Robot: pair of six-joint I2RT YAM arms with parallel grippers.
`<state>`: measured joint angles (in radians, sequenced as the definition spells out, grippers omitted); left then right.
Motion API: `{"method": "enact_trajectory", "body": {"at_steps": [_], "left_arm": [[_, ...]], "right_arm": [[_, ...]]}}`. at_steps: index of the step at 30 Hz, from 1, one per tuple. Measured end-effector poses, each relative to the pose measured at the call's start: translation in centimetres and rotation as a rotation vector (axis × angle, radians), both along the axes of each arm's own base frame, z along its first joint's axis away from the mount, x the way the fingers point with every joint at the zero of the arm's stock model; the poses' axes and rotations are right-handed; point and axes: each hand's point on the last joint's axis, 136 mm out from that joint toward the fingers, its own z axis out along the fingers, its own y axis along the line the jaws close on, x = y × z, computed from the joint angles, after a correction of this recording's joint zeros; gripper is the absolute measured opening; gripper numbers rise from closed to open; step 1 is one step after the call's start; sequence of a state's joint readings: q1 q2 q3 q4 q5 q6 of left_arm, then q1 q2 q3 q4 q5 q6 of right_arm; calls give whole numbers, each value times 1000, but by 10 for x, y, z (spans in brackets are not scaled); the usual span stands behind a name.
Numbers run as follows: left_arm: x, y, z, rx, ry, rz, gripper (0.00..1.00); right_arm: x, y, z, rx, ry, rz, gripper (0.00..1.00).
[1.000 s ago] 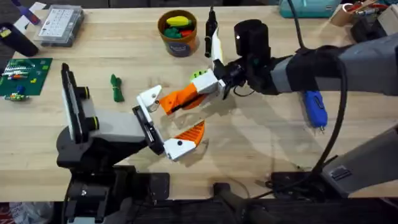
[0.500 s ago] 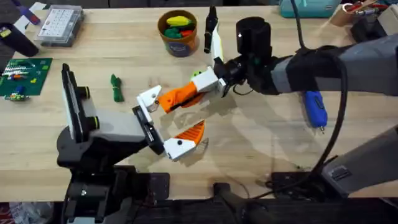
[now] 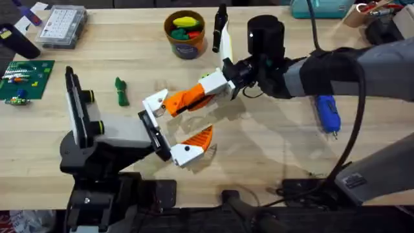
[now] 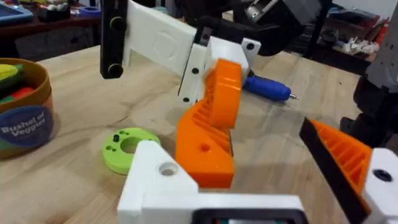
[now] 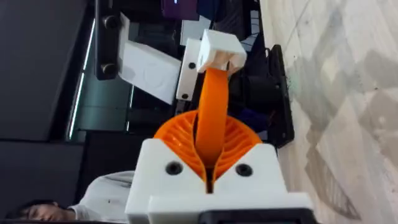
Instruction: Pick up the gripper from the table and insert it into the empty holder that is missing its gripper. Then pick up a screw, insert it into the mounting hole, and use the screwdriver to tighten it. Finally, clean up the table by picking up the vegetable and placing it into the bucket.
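Right gripper (image 3: pixel 223 83): reached in from the right over mid-table, fingers clamped on the orange finger of the gripper (image 3: pixel 187 98); in the right wrist view the orange pads (image 5: pixel 180 134) press both sides of the part.
The gripper: held off the table, deep orange tapered finger pointing away from the right gripper toward the holder (image 3: pixel 155 101). Orange tip at the holder's white bracket, touching or nearly so; cannot tell if seated. In the left wrist view the orange finger (image 4: pixel 211 124) sits just behind the white bracket (image 4: pixel 158 177).
Left gripper (image 3: pixel 171 126): at the end of the grey-black arm, one side bearing the bare white holder, the other a paler orange ribbed finger (image 3: pixel 197 139) on a white block. The two sides stand well apart, the held orange finger reaching in between them.
Screwdriver (image 3: pixel 328 113): blue, lying flat on the table beyond the right gripper's arm, on the far side from the holder.
Vegetable (image 3: pixel 121 92): dark green, on the table past the holder, away from the right gripper.
Bucket (image 3: pixel 185 32): orange rim, at the table's far edge, near the right gripper; coloured toy pieces inside.
Lime green ring (image 4: pixel 127 148): flat on the table below the held part.
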<state>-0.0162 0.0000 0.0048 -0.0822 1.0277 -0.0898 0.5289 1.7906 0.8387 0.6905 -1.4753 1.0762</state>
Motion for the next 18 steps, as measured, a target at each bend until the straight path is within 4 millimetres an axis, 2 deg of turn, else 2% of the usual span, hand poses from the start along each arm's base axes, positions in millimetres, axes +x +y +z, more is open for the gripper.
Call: {"method": "enact_trajectory", "body": {"at_steps": [13,18], "left_arm": [[1,1,-1,2,5,10,988],[2,1,-1,-1,11,14,988]], "right_arm": [[0,7,-4,-6,-21,-22,13],[1,7,-11,-6,-20,-16,14]]}}
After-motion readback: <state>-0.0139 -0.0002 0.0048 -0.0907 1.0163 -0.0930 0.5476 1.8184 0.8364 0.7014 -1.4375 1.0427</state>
